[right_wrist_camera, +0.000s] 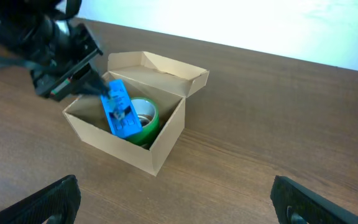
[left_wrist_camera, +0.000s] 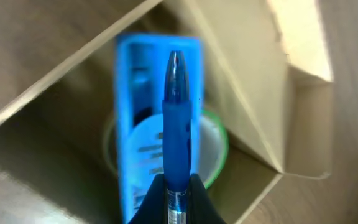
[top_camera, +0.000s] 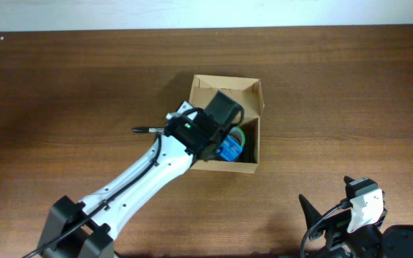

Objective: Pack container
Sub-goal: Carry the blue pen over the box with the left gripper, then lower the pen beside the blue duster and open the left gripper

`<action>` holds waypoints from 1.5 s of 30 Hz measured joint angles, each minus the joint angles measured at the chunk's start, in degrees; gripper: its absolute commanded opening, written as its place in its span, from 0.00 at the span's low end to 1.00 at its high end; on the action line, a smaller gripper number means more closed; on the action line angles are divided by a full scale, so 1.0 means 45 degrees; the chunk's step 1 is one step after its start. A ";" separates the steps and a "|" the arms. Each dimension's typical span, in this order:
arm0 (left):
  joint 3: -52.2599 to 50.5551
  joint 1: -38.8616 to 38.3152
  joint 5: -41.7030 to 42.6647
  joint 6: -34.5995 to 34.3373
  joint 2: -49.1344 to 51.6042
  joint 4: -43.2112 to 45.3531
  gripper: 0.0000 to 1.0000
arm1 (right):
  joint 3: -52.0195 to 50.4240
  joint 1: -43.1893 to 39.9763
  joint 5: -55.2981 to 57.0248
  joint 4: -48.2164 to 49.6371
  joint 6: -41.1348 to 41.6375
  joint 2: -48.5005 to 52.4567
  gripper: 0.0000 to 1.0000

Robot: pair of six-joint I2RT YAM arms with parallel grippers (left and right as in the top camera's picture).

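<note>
The container (top_camera: 228, 83) is set near the middle of the counter (top_camera: 63, 79), and its flap lid is folded back. A blue pen (left_wrist_camera: 176, 124) is gripped tight by the left pincer (left_wrist_camera: 178, 198), which is held over the open box. The right pincer (right_wrist_camera: 174, 186) is spread wide with nothing in it and is parked well apart from the box.

The step in hand seems to be putting the pen in. To do it well, the pen should be lowered into the free space beside the blue case (right_wrist_camera: 118, 109), not onto it. The case is leaned on a green roll (right_wrist_camera: 149, 115), so it could be knocked over. The pen should be let go only when it is low inside the walls.

From above, much of the box floor is hidden by the arm. The back end of the pen is cut off in the left wrist view. The roll is blurred there; perhaps it is tape.
</note>
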 measured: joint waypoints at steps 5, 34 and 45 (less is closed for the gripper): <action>0.0010 -0.0204 -0.0209 -0.1302 0.0019 -0.1282 0.02 | 0.0000 0.0000 -0.0005 0.0005 0.0000 0.0000 0.99; 0.0015 -0.0204 0.0024 -0.2312 0.0636 -0.1331 0.02 | 0.0000 0.0000 -0.0005 0.0000 0.0005 0.0000 0.99; 0.0015 -0.0277 0.0359 -0.2346 0.0724 -0.0903 0.02 | 0.0000 0.0000 0.0000 0.0000 0.0010 0.0000 0.99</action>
